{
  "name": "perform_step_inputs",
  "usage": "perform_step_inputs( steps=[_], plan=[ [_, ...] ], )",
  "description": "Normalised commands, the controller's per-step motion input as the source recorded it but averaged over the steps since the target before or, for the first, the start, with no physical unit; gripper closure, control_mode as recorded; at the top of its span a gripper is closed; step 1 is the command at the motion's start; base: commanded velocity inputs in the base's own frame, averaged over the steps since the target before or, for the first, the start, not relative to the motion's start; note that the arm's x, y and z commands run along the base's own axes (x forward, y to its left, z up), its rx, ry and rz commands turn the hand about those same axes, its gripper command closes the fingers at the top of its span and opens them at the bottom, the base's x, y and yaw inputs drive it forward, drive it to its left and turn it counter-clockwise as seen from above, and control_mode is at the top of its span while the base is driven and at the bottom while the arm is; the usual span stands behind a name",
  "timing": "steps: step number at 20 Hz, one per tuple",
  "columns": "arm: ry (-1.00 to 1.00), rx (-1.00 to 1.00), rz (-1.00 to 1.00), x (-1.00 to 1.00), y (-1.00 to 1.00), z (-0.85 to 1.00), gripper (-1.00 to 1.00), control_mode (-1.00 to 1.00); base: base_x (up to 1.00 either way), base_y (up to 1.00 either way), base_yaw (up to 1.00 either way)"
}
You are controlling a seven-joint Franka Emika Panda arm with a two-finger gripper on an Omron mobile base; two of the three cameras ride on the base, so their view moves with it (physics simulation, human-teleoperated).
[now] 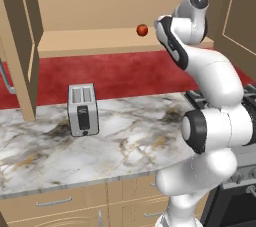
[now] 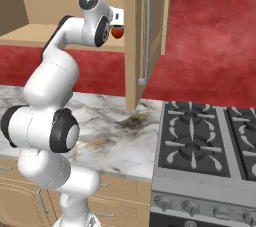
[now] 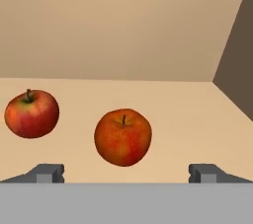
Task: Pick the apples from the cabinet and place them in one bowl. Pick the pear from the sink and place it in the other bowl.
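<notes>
my pincer (image 3: pixel 126 172) spread wide, empty | near apple (image 3: pixel 123 137): likely firm, smooth, rolls easily | clamp across its middle

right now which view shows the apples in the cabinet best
The hand view: both apples sit whole on the cabinet shelf, ahead of the open gripper. The left base view shows one apple; the right base view shows one half hidden behind the arm.

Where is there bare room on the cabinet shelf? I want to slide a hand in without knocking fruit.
Bare shelf lies between the nearer apple and the cabinet's right inner wall, and behind both apples to the back wall. The left is crowded: the second apple sits there.
</notes>
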Motion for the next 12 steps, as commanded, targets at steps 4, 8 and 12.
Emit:
perform_step_inputs(
  steps=[4,8,12],
  plan=[
    [0.07,0.0,0.0,0.33,0.0,-0.02,-1.0,-1.0,0.0,0.0,0.0],
    [0.11,0.0,0.0,0.24,0.0,-0.03,-1.0,-1.0,0.0,0.0,0.0],
    [0.11,0.0,0.0,0.21,0.0,-0.06,-1.0,-1.0,0.0,0.0,0.0]
  ],
)
